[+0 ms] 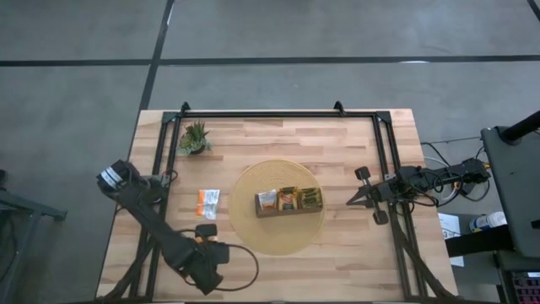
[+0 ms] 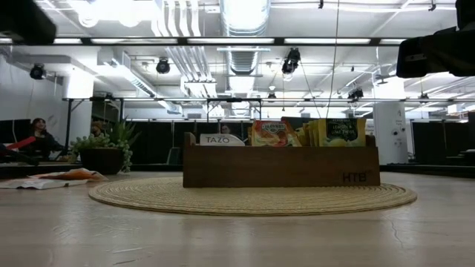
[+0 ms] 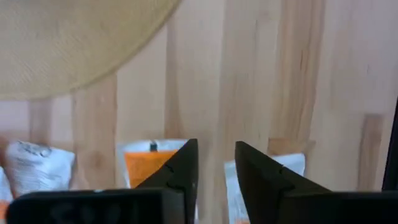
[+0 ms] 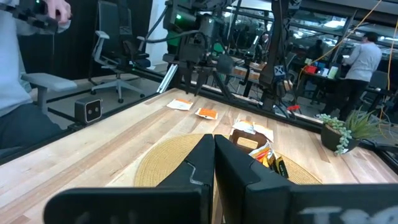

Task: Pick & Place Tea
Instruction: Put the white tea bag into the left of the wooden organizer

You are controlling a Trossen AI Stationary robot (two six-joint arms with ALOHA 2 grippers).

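Observation:
Loose tea sachets (image 1: 208, 203) lie flat on the wood left of the round woven mat (image 1: 253, 232). My left gripper (image 3: 216, 146) hangs over them, pointing steeply down, open, with bare wood showing between its fingers. An orange-and-white sachet (image 3: 146, 165) shows beside one finger and a white one (image 3: 293, 163) beside the other. More sachets (image 2: 297, 133) stand upright in the dark wooden tray (image 1: 270, 212) on the mat. My right gripper (image 4: 214, 146) is shut and level at the table's right side (image 1: 361, 192), holding nothing.
A small potted plant (image 1: 194, 139) stands at the far left of the table. A black frame (image 1: 278, 113) runs along the far edge and down both sides. People sit and stand in the room beyond the table.

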